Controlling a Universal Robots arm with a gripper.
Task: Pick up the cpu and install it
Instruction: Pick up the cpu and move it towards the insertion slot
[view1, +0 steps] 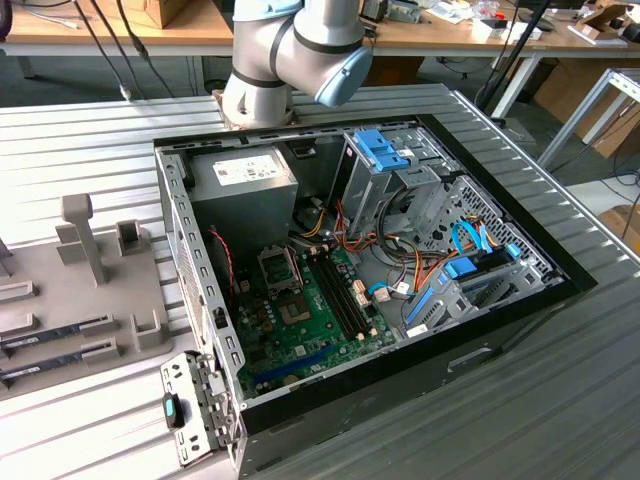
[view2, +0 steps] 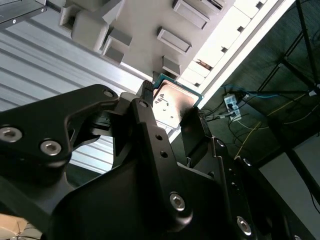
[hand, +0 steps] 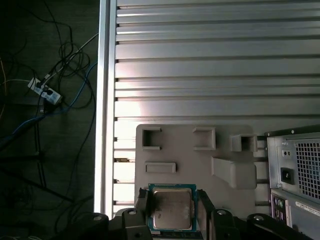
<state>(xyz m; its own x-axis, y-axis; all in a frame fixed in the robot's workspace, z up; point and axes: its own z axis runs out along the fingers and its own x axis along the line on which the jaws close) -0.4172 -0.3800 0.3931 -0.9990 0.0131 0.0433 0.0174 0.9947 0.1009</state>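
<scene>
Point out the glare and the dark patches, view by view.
First wrist view: glare washes out the ribbed table near its edge, and the floor beside it is dark. Second wrist view: the table's edge burns white, and the metal top of the cpu gleams, with a darker patch on one side. Exterior view: even light, with soft shadow inside the computer case.

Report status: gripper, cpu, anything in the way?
Gripper shut on the cpu. Cpu held in the air above the grey tray. No obstruction seen; computer case off to one side.
</scene>
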